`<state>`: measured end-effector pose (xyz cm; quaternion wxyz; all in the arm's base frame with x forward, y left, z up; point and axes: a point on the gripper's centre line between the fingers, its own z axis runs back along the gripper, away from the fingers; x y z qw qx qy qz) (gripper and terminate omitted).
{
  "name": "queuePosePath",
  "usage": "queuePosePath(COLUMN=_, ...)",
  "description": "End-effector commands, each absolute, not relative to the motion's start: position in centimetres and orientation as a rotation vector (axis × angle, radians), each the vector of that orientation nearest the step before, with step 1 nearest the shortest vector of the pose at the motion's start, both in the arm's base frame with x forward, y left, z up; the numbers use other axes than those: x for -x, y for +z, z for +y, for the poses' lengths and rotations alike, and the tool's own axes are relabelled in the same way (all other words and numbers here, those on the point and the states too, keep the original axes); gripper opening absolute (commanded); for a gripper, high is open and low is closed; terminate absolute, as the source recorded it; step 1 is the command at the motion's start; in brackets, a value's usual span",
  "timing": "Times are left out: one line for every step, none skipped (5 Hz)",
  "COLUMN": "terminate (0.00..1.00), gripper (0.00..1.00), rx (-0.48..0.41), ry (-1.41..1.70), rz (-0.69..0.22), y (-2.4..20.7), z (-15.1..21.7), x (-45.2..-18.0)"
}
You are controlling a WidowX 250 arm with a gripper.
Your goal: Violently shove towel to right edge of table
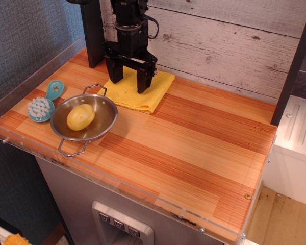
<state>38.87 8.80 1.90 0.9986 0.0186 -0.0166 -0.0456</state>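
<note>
The yellow towel (pixel 143 97) lies flat at the back left of the striped wooden table (pixel 204 148), near the wall. My black gripper (pixel 128 86) hangs over the towel with its two fingers spread apart, pointing down. The fingertips (pixel 143 88) are close to or touching the cloth; I cannot tell which. The gripper holds nothing. Part of the towel is hidden behind the fingers.
A steel bowl (pixel 106 125) with a yellow potato (pixel 80 117) sits just left-front of the towel. A teal brush (pixel 42 106) lies at the left edge. A clear acrylic rim (pixel 143 193) runs along the table's front and left. A plank wall (pixel 224 46) stands behind.
</note>
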Motion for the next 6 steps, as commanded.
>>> queuePosePath(terminate=0.0, gripper=1.0, rx=-0.056, ry=-0.106, rz=-0.031, y=1.1, z=9.0, x=-39.3)
queuePosePath(terminate=0.0, gripper=1.0, rx=-0.03, ry=-0.099, rz=-0.02, y=0.9, z=8.6, x=-39.2)
queuePosePath(terminate=0.0, gripper=1.0, rx=-0.018, ry=-0.11, rz=-0.026, y=1.3, z=7.0, x=-39.2)
queuePosePath(terminate=0.0, gripper=1.0, rx=-0.003, ry=-0.137, rz=-0.042, y=1.8, z=5.2, x=-39.5)
queuePosePath(terminate=0.0, gripper=1.0, rx=-0.015, ry=-0.185, rz=-0.066, y=2.4, z=2.6, x=-40.0)
queuePosePath(terminate=0.0, gripper=1.0, rx=-0.038, ry=-0.237, rz=-0.092, y=2.7, z=-0.3, x=-40.6)
